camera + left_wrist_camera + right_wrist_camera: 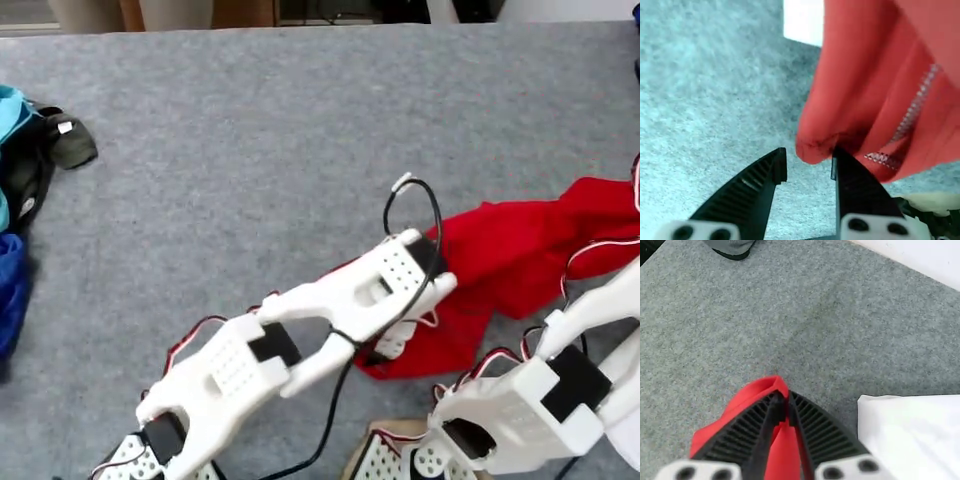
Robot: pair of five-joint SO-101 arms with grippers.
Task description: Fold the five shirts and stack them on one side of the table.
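The red shirt [520,255] lies crumpled on the grey felt table [250,150], partly spread flat and partly bunched. The left arm [300,330] stretches over the felt to the near edge of the red shirt and covers a part of that edge. In its wrist view the left gripper [807,165] has its jaws spread apart. A rounded fold of the red shirt [875,85] hangs just beyond the tips, and one black finger [855,185] touches the cloth while the other finger stands apart from it, over bare felt. The right arm [540,400] is beside the red shirt on its other side. The right gripper [785,401] has its jaws pressed together and pinches a fold of the red shirt [771,386], which comes out between the tips and also runs back under the fingers. A pile of other shirts [25,170], in teal, black and blue, lies well apart from the red shirt, at the table edge across from it.
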